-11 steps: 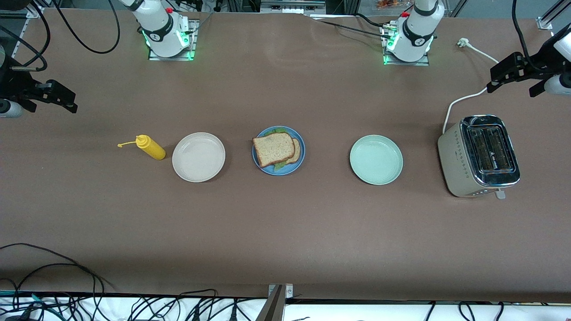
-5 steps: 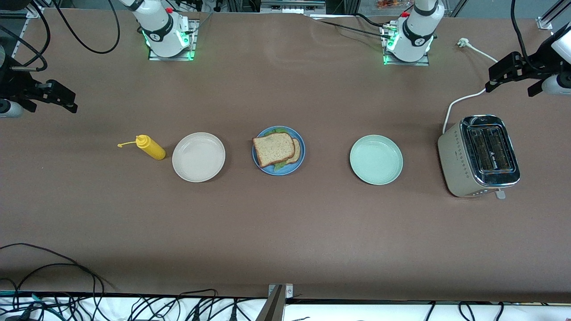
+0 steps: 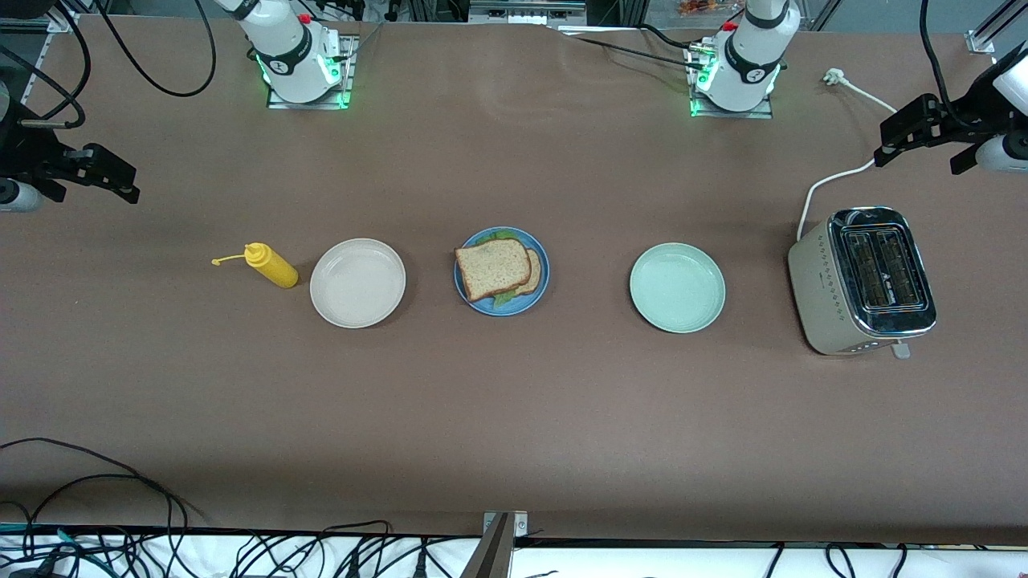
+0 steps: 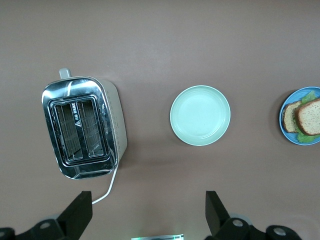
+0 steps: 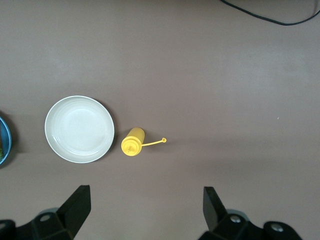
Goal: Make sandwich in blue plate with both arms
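The sandwich (image 3: 492,269) lies on the blue plate (image 3: 544,271) in the middle of the table: a speckled toast slice on top, green lettuce peeking out under it, and a second slice below. The left wrist view catches the sandwich (image 4: 310,116) and the blue plate (image 4: 289,136) at its edge. My left gripper (image 3: 918,164) (image 4: 148,210) hangs open and empty over the table at the left arm's end, beside the toaster. My right gripper (image 3: 95,194) (image 5: 146,205) hangs open and empty over bare table at the right arm's end. Both are well away from the plate.
A mint-green plate (image 3: 677,287) (image 4: 200,115) and a silver toaster (image 3: 863,277) (image 4: 82,127) with a white cord (image 3: 835,172) stand toward the left arm's end. A cream plate (image 3: 357,282) (image 5: 80,129) and a yellow squeeze bottle (image 3: 271,266) (image 5: 132,141) lie toward the right arm's end.
My left gripper has stayed still by the toaster. The right arm, the plates and the sandwich have not moved.
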Tool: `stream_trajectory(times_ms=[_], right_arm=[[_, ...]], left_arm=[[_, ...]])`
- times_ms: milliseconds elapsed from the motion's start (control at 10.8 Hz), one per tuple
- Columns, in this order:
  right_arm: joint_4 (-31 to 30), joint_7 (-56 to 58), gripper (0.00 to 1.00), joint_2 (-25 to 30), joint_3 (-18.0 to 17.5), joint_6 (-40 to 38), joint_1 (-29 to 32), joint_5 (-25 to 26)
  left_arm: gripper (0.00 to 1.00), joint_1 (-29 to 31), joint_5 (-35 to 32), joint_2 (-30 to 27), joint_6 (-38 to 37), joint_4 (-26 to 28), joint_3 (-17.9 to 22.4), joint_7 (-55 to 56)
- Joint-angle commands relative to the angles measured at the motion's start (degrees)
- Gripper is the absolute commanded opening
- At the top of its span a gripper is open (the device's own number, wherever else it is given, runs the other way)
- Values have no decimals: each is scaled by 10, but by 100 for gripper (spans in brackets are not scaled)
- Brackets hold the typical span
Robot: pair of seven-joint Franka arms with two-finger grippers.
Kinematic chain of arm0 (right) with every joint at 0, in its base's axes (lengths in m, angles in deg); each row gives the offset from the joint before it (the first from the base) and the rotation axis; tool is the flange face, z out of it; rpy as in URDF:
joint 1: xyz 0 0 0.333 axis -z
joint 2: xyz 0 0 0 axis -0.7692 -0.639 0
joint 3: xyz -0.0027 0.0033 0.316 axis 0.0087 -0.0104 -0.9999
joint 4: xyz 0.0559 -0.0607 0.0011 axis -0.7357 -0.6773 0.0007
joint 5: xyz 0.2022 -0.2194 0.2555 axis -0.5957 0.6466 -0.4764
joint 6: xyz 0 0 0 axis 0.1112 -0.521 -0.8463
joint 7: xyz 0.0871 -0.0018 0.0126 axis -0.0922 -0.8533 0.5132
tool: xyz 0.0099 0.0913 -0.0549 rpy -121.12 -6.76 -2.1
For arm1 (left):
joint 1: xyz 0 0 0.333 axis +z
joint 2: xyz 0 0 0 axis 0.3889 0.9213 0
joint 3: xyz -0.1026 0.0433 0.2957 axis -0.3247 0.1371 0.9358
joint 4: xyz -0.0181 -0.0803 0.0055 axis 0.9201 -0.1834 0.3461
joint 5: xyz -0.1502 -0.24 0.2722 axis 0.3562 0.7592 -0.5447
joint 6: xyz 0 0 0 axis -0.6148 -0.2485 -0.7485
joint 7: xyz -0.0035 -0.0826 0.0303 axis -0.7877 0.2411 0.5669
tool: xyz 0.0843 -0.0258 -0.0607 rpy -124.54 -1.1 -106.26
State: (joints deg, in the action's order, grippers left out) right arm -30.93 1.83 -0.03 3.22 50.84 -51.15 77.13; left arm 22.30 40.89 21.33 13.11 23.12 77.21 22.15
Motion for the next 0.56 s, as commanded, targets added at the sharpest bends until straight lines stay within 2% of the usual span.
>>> stream_trajectory(times_ms=[0,464], right_arm=[[9,-8,100,-1,-2,-6,-2,5],[10,-9,100,0,0,-1,-1,3]], left_arm=[[100,-1,5,12,-12,-23,2,0],[100,-2,5,13,-11,-22,0,1]])
